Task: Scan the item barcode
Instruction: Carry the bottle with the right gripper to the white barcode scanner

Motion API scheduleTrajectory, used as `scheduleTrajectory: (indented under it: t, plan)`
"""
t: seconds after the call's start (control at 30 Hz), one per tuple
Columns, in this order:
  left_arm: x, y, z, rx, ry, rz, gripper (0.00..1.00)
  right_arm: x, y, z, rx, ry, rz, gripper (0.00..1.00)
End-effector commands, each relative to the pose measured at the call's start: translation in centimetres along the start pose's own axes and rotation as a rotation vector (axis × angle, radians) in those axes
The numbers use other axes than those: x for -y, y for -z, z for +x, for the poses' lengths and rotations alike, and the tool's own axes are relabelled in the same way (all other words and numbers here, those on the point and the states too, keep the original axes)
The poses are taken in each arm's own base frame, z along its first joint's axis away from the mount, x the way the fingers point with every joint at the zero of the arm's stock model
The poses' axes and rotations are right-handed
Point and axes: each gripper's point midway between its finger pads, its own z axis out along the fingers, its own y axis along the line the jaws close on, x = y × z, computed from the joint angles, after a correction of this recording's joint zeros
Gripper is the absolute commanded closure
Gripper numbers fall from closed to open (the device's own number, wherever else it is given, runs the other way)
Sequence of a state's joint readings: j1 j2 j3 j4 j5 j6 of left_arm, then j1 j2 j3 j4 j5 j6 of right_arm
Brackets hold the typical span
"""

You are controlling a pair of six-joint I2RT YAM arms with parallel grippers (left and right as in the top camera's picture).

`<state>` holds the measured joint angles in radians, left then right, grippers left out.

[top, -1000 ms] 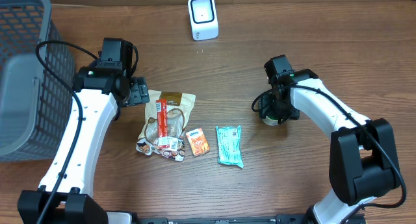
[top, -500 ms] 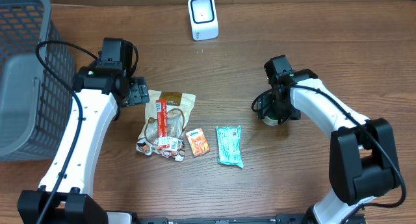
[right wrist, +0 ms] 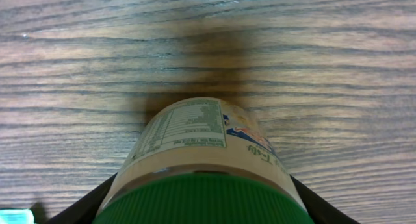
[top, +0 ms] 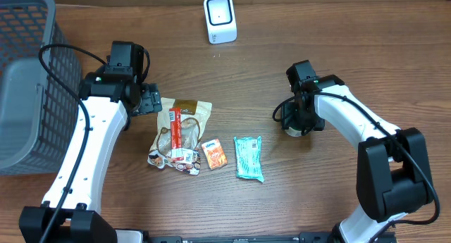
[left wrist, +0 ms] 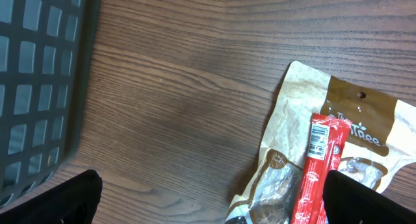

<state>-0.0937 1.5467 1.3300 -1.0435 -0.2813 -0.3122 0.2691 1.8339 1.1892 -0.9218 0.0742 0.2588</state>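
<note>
Overhead: grey plastic lattice basket (top: 25,81) sits far left of the white scanner (top: 219,19). Front-left of the scanner lies a crinkled brown pouch (left wrist: 364,120) partly reading "Tree", with a red stick (left wrist: 318,165) bearing a barcode on top; the left gripper (top: 151,101) hovers just left of the pouch, jaws wide, holding nothing. Front-right of the scanner a round bottle (right wrist: 195,139) rests on the wood-grain table (top: 317,194), the right gripper (top: 294,125) straddling it with dark fingers (right wrist: 91,201) close against both sides of the ribbed green cap (right wrist: 205,201), actual clamping not discernible; its glossy pale label carries a fine-print table, too small to read.
</note>
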Motion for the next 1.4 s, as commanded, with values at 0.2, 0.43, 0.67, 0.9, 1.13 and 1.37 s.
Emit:
scheduleTrajectory:
  t: [0.2, 0.43, 0.67, 0.9, 1.13, 1.37]
  plan:
    - [-0.2, -0.1, -0.1, 0.001, 0.0, -0.01, 0.0, -2.7, 4.8, -3.1, 0.038, -0.006, -0.131, 0.48]
    - [-0.2, -0.1, -0.1, 0.001, 0.0, -0.01, 0.0, -4.0, 16.7, -6.5, 0.15, 0.001, -0.207, 0.55]
    - [-0.2, -0.1, -0.1, 0.001, 0.0, -0.01, 0.0, -4.3, 25.7, -6.7, 0.269, 0.016, -0.286, 0.62]
    - [-0.2, -0.1, -0.1, 0.001, 0.0, -0.01, 0.0, -6.5, 25.7, -9.3, 0.352, 0.052, -0.327, 0.67]
    - [-0.2, -0.1, -0.1, 0.001, 0.0, -0.01, 0.0, -12.1, 25.8, -14.7, 0.558, 0.174, -0.391, 0.7]
    - [-0.2, -0.1, -0.1, 0.001, 0.0, -0.01, 0.0, -16.6, 24.5, -20.5, 0.726, 0.2, -0.462, 0.71]
